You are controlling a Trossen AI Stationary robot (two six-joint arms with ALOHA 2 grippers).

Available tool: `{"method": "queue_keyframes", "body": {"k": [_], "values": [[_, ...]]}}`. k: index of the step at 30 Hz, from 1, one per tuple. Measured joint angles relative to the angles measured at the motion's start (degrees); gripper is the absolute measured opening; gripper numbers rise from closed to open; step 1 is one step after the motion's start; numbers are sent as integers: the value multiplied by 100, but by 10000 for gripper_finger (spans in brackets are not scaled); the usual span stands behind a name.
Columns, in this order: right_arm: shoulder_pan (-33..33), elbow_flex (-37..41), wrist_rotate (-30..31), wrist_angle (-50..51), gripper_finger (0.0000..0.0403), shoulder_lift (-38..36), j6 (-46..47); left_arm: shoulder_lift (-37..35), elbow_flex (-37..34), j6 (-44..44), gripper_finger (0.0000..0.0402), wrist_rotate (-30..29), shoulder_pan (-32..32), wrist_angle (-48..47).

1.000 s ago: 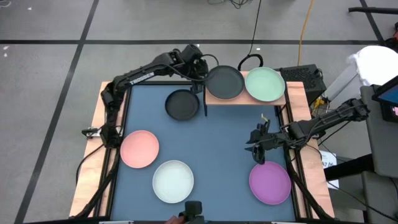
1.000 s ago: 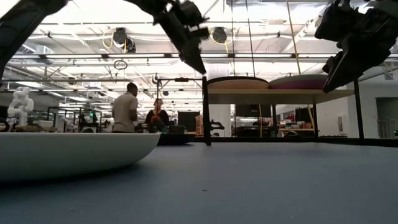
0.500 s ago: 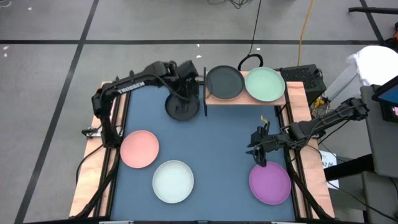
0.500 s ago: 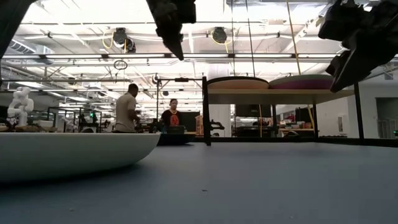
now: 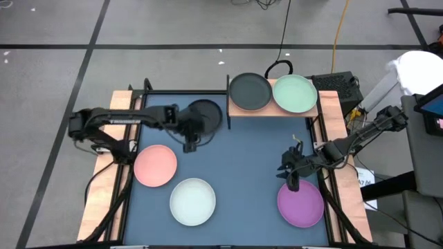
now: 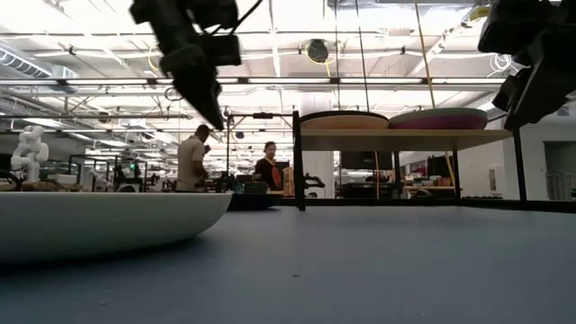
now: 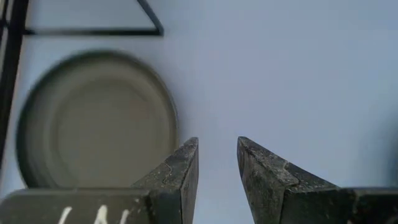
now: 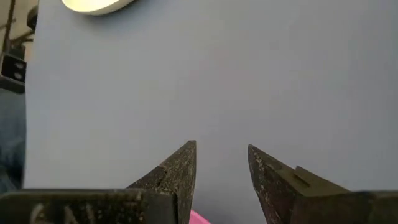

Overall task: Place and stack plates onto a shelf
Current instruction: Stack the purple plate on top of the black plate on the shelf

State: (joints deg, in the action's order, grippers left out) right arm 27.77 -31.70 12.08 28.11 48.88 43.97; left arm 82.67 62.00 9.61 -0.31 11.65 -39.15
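The light-wood shelf point(image 5: 273, 113) stands at the table's far edge on dark legs. It carries a dark grey plate point(image 5: 250, 91) and a pale green plate point(image 5: 295, 94); in the low view a pinkish rim point(image 6: 345, 120) and a purple rim point(image 6: 450, 118) show on it. On the blue table lie a second dark grey plate point(image 5: 210, 113), a pink plate point(image 5: 155, 165), a whitish plate point(image 5: 193, 201) and a purple plate point(image 5: 300, 203). My left gripper point(image 5: 190, 146) hangs open just nearer than the dark grey table plate point(image 7: 93, 118). My right gripper point(image 5: 293, 184) hovers open over the purple plate's far rim.
Long wooden strips point(image 5: 104, 173) edge the blue surface on both sides. The middle of the table between the plates is bare blue mat point(image 5: 239, 162). Cables and a dark box point(image 5: 336, 83) sit beyond the shelf. People point(image 6: 193, 162) stand far back in the room.
My left arm has swung away from the shelf's left end, toward the table's left and near side, passing over the dark grey table plate; its gripper now points down beyond that plate's near rim. My right gripper has drifted a little nearer, toward the purple plate. No plate has moved.
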Motion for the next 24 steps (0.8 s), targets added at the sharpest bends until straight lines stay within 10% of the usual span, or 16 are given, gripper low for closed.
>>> {"method": "queue_keyframes", "body": {"k": [24], "values": [[1437, -1887, -1122, 863, 102, 2221, 2590, -1031, -1654, -1015, 117, -978, -2134, 899]]}}
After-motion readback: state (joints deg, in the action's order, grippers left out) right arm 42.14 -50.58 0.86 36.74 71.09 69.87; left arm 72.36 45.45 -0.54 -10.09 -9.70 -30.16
